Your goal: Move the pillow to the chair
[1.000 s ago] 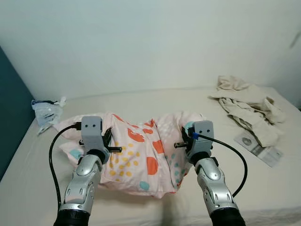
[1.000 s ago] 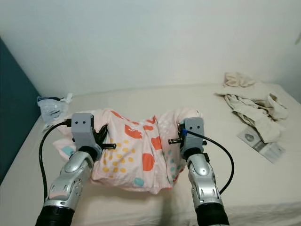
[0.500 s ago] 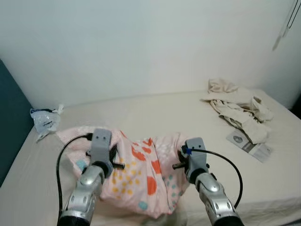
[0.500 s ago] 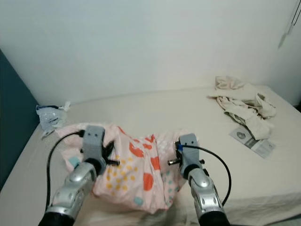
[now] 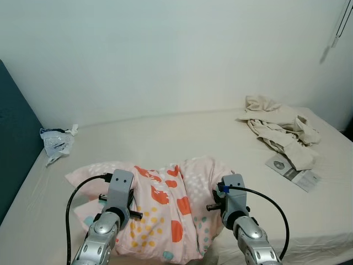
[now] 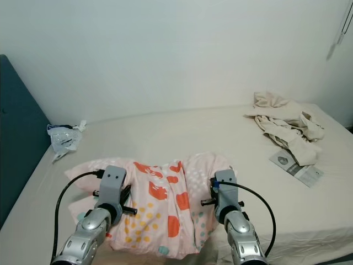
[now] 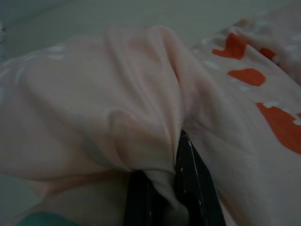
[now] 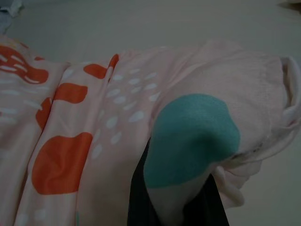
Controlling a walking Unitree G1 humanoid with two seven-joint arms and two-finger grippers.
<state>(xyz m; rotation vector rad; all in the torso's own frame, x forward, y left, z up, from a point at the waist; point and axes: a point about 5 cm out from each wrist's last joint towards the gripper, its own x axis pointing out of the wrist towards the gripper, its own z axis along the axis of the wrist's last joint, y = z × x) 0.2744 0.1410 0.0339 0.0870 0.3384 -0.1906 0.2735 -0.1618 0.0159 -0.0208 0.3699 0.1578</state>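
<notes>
A pink pillow (image 5: 165,207) with orange, yellow and teal spots hangs bunched between my two arms over the near edge of the bed (image 5: 182,138). My left gripper (image 7: 162,200) is shut on a fold of the pillow's left end, its black fingers (image 7: 193,188) pinching the fabric. At the pillow's right end my right gripper (image 8: 171,207) is shut on the cloth, beside a teal spot (image 8: 190,139). In the eye views both wrists (image 5: 120,190) (image 5: 231,193) press against the pillow's sides.
A crumpled beige garment (image 5: 278,124) lies at the bed's far right, with a printed leaflet (image 5: 292,171) in front of it. A plastic bag (image 5: 55,141) lies at the far left by the dark blue headboard (image 5: 14,138). A white wall stands behind.
The camera has risen and drawn back from the bed. The pillow, held at both ends, now sits lower in the picture, nearer the bed's front edge.
</notes>
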